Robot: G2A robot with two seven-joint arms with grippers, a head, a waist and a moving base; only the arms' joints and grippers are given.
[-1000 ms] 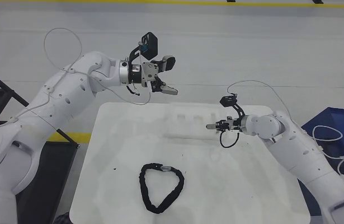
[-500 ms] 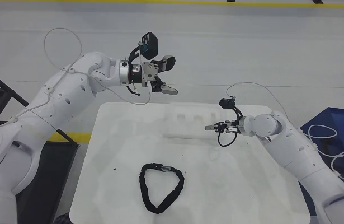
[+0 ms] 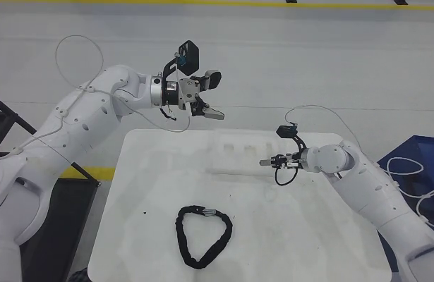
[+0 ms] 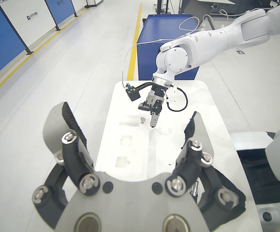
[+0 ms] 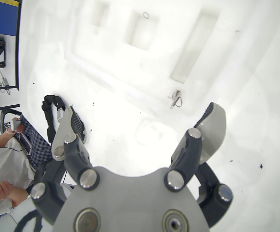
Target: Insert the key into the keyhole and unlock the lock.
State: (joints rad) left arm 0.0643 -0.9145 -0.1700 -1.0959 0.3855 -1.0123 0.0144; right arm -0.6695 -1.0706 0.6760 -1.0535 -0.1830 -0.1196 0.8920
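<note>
Lock lies looped at the 6 o'clock end of the table, with neither gripper on it; you cannot make out its keyhole. Key stands upright in the white pad toward 1 o'clock, at the end of a long recess. It sits just ahead of the right gripper, which is spread wide and empty. Risk: the key is thin and upright, so fingers closing low may knock it over or pinch it askew. Left gripper, likewise spread and empty, hangs beyond the 11 o'clock edge, well apart from the lock. Unheld, the lock would likely slide or twist under insertion.
</note>
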